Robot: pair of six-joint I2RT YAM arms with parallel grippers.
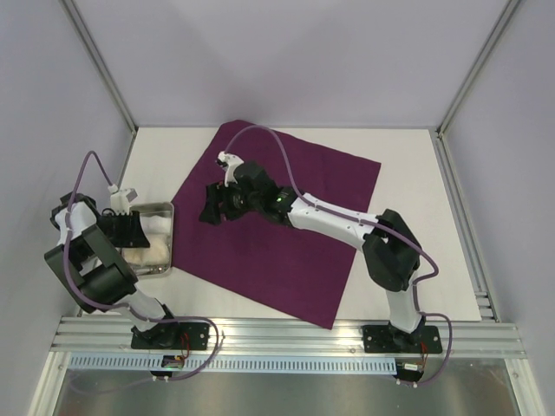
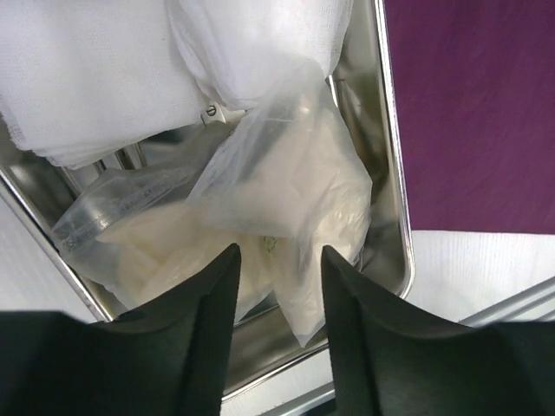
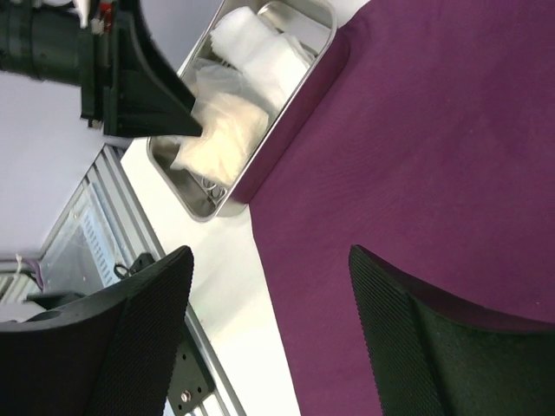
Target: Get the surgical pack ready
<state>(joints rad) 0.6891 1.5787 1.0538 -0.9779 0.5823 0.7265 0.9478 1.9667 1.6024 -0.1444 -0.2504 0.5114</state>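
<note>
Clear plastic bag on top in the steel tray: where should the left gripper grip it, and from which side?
Probably best to pinch the loose film at the near end of the clear plastic bag, coming down from above with the left gripper. The walls of the steel tray block a sideways approach, and the bag lies slumped over another, its top free.

Surgical pack (image 1: 286, 234), a plum-purple drape, lies spread flat on the white counter (image 1: 416, 173), directly beneath the right end effector (image 1: 211, 210). Beneath the left end effector (image 1: 128, 230): a steel tray (image 1: 166, 206) holding white packets (image 1: 149, 253), just beside the drape's edge.
</note>
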